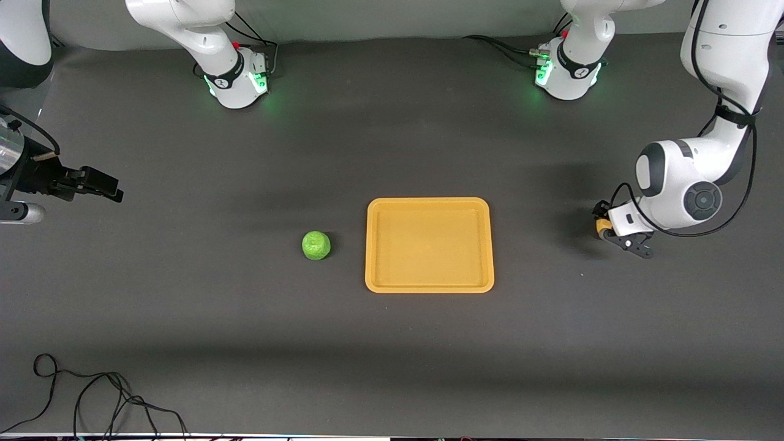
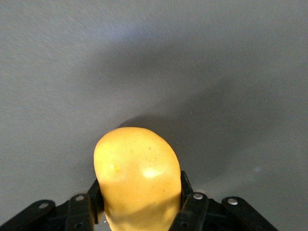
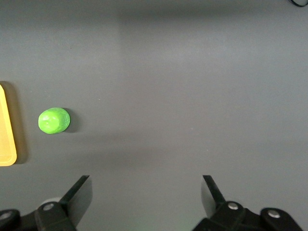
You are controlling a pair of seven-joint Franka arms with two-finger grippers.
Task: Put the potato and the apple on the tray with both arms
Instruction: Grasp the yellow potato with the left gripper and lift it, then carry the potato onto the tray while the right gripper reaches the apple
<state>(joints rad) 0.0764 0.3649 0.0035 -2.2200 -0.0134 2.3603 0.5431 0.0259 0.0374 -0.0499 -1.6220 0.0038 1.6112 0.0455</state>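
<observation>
Left gripper [image 2: 139,211] has its fingers closed on the potato [image 2: 137,180], low over the table [image 1: 184,318] toward the left arm's end, well apart from the tray [image 1: 429,285]. I read this as the grasp step just made, with the potato just lifted. My next move should be a carry across to the tray and a low release inside its rim; the potato is lumpy, so I would watch for it twisting in the grip. Right gripper [image 3: 144,192] hangs wide open with nothing in it over the right arm's end of the table, waiting. Its apple [image 1: 316,245] sits on the table just beside the tray, still to be picked. The tray holds nothing.
</observation>
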